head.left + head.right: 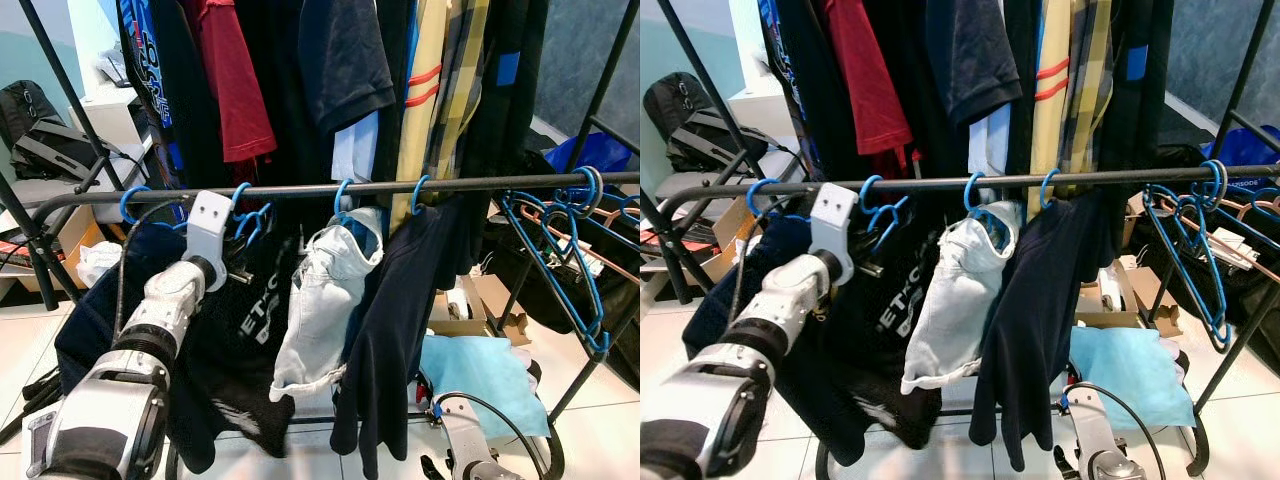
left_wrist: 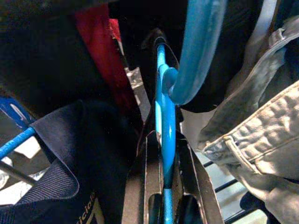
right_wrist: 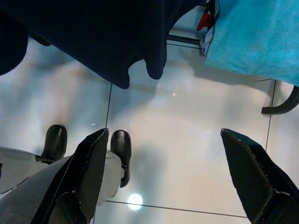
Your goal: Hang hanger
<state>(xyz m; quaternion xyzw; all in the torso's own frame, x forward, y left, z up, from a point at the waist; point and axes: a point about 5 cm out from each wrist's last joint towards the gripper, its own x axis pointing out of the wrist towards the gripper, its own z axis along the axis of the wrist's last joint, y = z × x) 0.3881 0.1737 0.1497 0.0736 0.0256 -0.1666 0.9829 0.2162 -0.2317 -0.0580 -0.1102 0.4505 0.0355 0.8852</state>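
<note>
Blue plastic hanger (image 1: 250, 222) carrying a dark printed garment (image 1: 240, 330) sits at the left half of the rail (image 1: 480, 186), its hook curled over the bar just right of the left claw's white wrist block. Left claw (image 2: 163, 177) is raised to the rail; in the left wrist view its two black fingers (image 2: 140, 186) stand close on either side of the hanger's thin blue neck, clamped on it. The thicker blue hook (image 2: 198, 51) crosses nearer the camera, belonging to the same hanger. Judgement: hook appears to be over the bar already, so the hanging step is nearly or fully done; from these views I cannot confirm whether the hook bears weight on the rail or is held up by the claw. Left to do: release, withdraw without snagging the neighbours. To the right on the rail hang pale denim shorts (image 1: 320, 300) and a dark navy garment (image 1: 395, 320), both on blue hooks; a bunch of bare blue hangers (image 1: 560, 250) hangs at the far right end. Right claw (image 3: 163, 177) hangs low, fingers wide apart, holding nothing, over white floor tiles (image 3: 187, 116); a light blue cloth (image 1: 480, 375) lies near it under the rack.
</note>
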